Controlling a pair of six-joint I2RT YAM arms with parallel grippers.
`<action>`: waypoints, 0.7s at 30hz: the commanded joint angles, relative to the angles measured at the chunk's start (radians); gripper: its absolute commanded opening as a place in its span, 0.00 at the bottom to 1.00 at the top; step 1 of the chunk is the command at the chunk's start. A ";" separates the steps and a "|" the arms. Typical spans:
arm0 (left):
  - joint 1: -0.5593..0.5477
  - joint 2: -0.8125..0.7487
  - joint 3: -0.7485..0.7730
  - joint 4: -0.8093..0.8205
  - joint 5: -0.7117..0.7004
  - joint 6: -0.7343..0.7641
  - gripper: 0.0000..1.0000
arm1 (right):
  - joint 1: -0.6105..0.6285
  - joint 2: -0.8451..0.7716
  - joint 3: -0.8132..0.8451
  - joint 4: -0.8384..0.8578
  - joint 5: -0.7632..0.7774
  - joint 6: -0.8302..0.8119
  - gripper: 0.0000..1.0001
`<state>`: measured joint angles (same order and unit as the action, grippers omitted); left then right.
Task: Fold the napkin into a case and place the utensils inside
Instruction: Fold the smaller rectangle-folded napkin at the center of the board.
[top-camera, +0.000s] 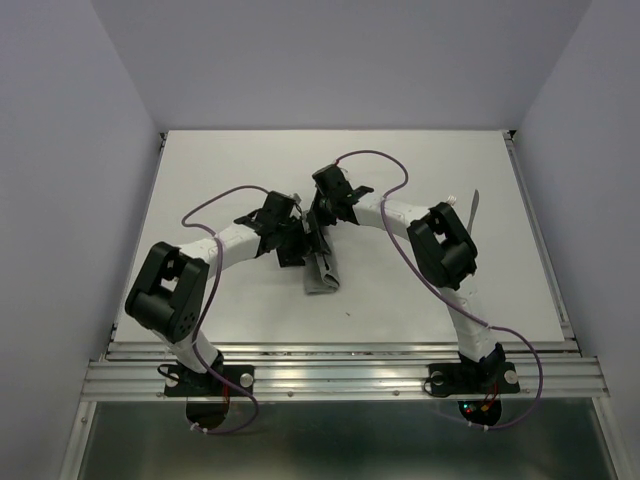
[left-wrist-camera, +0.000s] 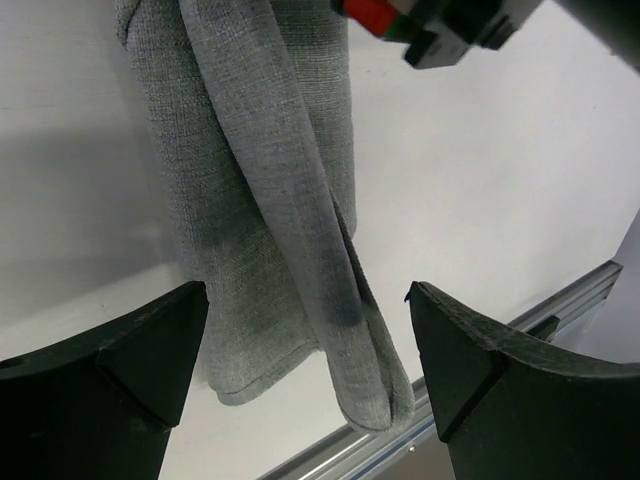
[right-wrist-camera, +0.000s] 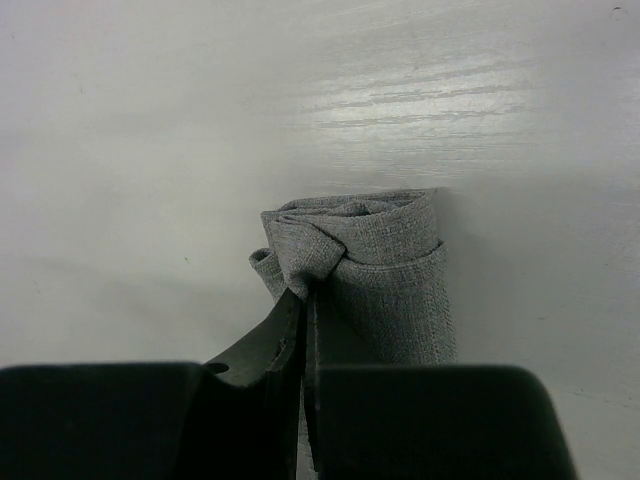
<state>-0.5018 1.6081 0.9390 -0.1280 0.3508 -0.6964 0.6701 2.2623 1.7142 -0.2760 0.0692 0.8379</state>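
Mid-table, from left: my left claw stands spread wide, straddling the napkin without gripping it, probably so it is free to take a fresh hold. The napkin, already a narrow layered strip, lies at the centre between both arms. My right claw is pressed together on a bunched fold at the strip's far end, apparently to stop the layers springing open. Far right, the utensils lie well apart from the cloth, behind my right arm, not yet inside; the pocket looks unfinished.
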 joint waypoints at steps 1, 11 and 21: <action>-0.020 0.038 0.029 0.031 0.007 -0.015 0.90 | -0.001 0.069 -0.022 -0.101 0.075 -0.026 0.01; -0.024 0.013 0.014 -0.022 -0.055 0.004 0.61 | -0.001 0.066 -0.030 -0.103 0.080 -0.030 0.01; -0.023 -0.017 -0.014 -0.064 -0.076 0.020 0.64 | -0.001 0.068 -0.034 -0.103 0.083 -0.034 0.01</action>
<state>-0.5217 1.6642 0.9379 -0.1566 0.3000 -0.6964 0.6701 2.2623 1.7142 -0.2756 0.0708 0.8371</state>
